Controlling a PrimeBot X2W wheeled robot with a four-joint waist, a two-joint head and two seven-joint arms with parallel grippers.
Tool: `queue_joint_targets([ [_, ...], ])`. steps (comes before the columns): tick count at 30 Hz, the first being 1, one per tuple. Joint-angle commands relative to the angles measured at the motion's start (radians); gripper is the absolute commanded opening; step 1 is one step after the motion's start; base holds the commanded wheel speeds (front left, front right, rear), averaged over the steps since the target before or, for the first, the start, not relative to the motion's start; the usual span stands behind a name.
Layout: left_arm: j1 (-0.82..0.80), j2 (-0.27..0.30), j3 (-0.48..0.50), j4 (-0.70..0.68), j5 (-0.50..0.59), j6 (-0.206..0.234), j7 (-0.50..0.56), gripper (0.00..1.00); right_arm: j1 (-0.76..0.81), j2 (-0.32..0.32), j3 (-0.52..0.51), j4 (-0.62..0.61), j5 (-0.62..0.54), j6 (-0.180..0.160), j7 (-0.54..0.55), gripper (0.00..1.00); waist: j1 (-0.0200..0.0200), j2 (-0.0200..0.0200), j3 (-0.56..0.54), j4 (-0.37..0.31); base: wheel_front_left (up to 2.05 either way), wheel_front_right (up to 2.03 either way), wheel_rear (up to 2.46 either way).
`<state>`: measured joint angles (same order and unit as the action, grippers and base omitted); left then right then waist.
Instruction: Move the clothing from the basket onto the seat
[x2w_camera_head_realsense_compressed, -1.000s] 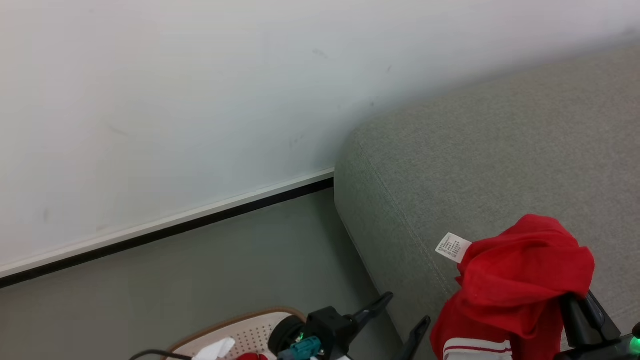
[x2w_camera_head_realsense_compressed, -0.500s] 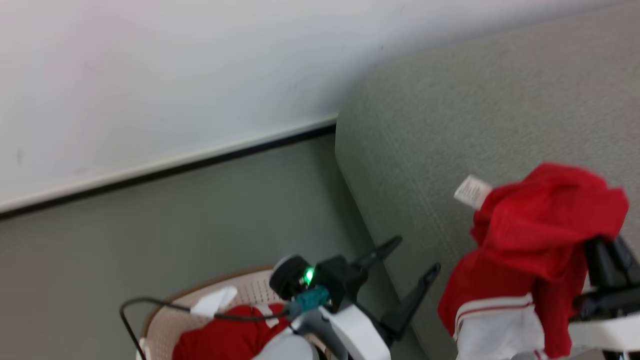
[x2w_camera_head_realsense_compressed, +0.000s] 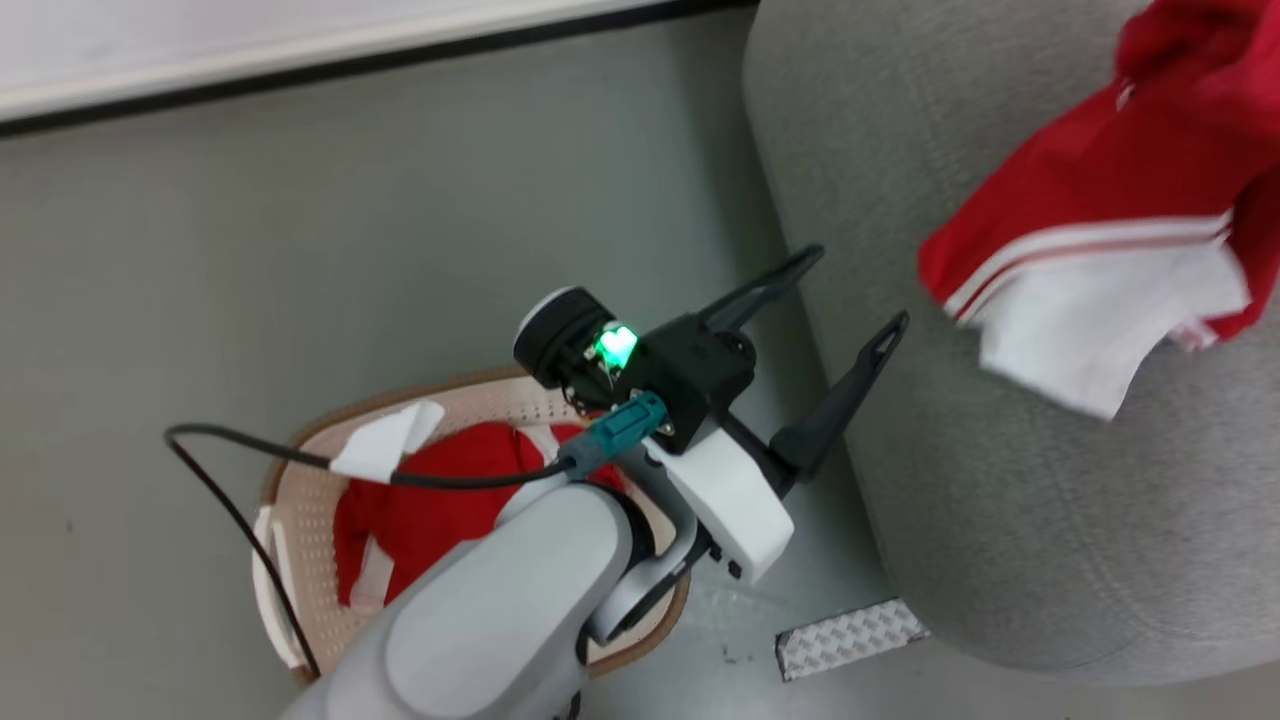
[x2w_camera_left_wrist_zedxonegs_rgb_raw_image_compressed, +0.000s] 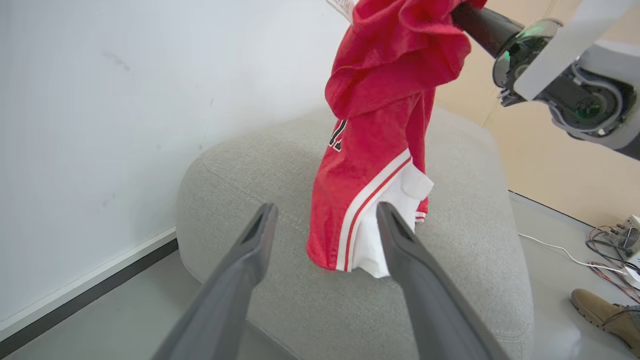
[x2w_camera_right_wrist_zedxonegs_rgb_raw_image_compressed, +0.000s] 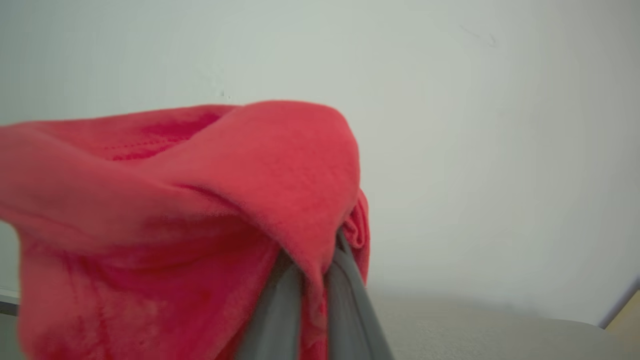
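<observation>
Status: transfer partly done, nothing set down yet. The right claw (x2w_camera_right_wrist_zedxonegs_rgb_raw_image_compressed: 314, 280) is pinched shut on a bunched fold of the red garment (x2w_camera_left_wrist_zedxonegs_rgb_raw_image_compressed: 370, 150), which hangs from it above the sofa (x2w_camera_head_realsense_compressed: 1000, 500). The white striped panel is lowest. From the left wrist view the hem looks close to the cushion, but I cannot tell whether it touches.

The left claw (x2w_camera_head_realsense_compressed: 858, 288) is wide open and holds nothing. It hovers beside the sofa's rounded edge, above the floor and next to the basket (x2w_camera_head_realsense_compressed: 300, 520).

Left to do: lower and release the held garment. A second red piece (x2w_camera_head_realsense_compressed: 430, 500) lies in the basket – probably another trip.

Hidden or unclear: the right claw's fingertips are buried in cloth, so the depth of the grip is unknown. The left forearm covers much of the basket. The garment's top is cut off in the head view.
</observation>
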<state>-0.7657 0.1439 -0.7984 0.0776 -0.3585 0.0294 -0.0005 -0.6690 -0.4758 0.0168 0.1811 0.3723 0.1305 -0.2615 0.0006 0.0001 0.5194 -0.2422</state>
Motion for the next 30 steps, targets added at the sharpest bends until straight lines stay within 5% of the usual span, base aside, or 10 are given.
queue_joint_targets([
  [1, -0.010, 0.002, 0.002, -0.003, 0.018, -0.003, -0.001, 1.00, -0.023, -0.013, -0.006, 0.009, 0.003, 0.000, 0.001, 0.00, -0.0006, -0.0001, 0.059, 0.041, 0.00, 0.00, 0.00],
  [10, -0.043, -0.010, -0.007, 0.001, 0.020, -0.008, -0.012, 1.00, -0.401, -0.268, -0.008, 0.228, 0.017, 0.000, 0.103, 0.00, -0.0006, -0.0001, 0.131, 0.100, 0.00, 0.00, 0.00],
  [16, -0.048, 0.005, -0.013, -0.021, 0.023, -0.002, -0.008, 1.00, -0.583, -0.339, -0.030, 0.358, 0.004, 0.000, 0.160, 0.00, -0.0006, -0.0001, 0.190, 0.120, 0.00, 0.00, 0.00],
  [30, -0.052, 0.018, -0.012, -0.037, 0.020, 0.017, -0.006, 1.00, -0.477, -0.191, -0.192, 0.788, -0.053, 0.000, 0.119, 0.00, -0.0006, -0.0001, 0.247, 0.134, 0.00, 0.00, 0.00],
])
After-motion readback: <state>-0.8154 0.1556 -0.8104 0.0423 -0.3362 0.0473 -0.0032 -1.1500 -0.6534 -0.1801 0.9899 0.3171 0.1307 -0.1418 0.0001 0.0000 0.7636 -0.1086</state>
